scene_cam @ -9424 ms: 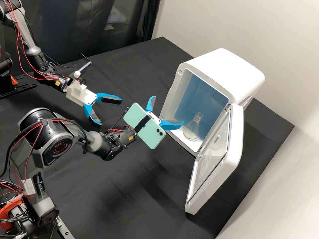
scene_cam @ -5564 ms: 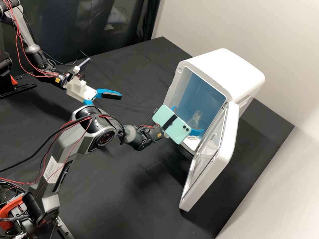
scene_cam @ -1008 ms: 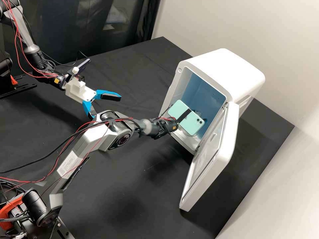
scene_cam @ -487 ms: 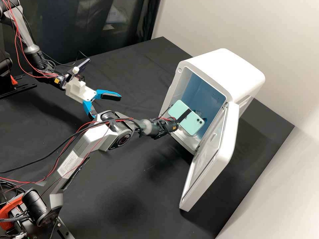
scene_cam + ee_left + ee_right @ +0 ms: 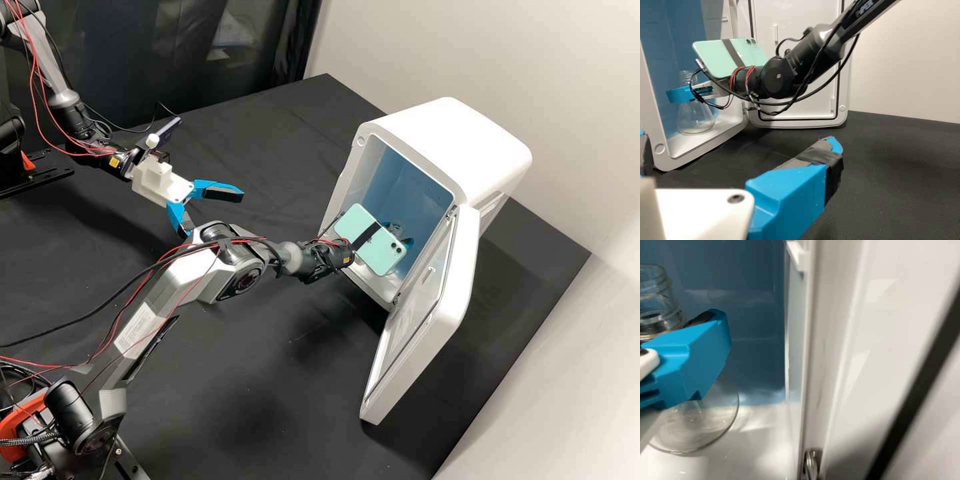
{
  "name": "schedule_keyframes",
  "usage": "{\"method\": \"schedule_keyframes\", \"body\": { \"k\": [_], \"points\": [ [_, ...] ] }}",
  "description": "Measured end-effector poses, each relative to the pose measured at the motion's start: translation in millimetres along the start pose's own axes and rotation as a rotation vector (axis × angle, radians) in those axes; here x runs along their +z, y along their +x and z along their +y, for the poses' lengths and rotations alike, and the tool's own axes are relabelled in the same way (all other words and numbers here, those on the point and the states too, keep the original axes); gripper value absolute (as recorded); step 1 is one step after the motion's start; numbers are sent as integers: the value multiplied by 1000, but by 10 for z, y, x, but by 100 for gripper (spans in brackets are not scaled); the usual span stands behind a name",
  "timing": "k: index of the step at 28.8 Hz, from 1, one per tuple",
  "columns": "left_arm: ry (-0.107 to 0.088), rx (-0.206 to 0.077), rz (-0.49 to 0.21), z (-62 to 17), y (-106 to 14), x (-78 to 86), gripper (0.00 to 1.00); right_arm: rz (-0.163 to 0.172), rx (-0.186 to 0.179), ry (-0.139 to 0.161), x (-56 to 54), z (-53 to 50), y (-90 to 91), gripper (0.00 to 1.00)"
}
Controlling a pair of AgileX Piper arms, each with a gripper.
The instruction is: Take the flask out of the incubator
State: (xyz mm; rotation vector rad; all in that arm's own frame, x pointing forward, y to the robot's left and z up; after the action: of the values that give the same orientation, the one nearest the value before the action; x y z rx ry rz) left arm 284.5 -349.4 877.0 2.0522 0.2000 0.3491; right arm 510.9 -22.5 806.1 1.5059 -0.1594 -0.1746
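Two grey arms at one black bench [image 5: 267,387], contents as follows. Incubator [image 5: 460,143]: white shell, blue lining, standing at 3 o'clock on the bench in the high view, its mouth turned toward 9 o'clock. Door [image 5: 460,267]: white frame with a clear pane, swung open and hanging toward 5 o'clock from the shell. Flask [image 5: 692,117]: clear glass, cone-shaped with a narrow neck, upright on the white floor of the incubator, close to the front lip. Right gripper [image 5: 682,93]: reached inside the incubator at the height of the flask's neck, the neck right beside it; whether it is clamped on the glass or slack cannot be told. Phone [image 5: 368,239]: mint green, bound to the right arm's wrist by a black strap, sitting in the incubator's mouth. Left gripper [image 5: 210,212]: over the bench at 9 o'clock from the incubator and well apart from it, spread wide, nothing in it. Red wires [image 5: 40,80]: run along both arms. Writing: a pale label [image 5: 137,327] on the right arm's lower link, too small to read; white lettering [image 5: 864,7] on its forearm in the left wrist view, slanted and partly cut off.
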Motion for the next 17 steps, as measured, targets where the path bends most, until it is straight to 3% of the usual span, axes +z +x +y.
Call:
{"method": "schedule_keyframes", "body": {
  "k": [9,17],
  "points": [
    [0,0,0,0,0,0,100,25,-37,34,-73,73,-266,0],
    [0,0,0,0,0,0,100,76,2,25,-119,164,-428,0]
  ]
}}
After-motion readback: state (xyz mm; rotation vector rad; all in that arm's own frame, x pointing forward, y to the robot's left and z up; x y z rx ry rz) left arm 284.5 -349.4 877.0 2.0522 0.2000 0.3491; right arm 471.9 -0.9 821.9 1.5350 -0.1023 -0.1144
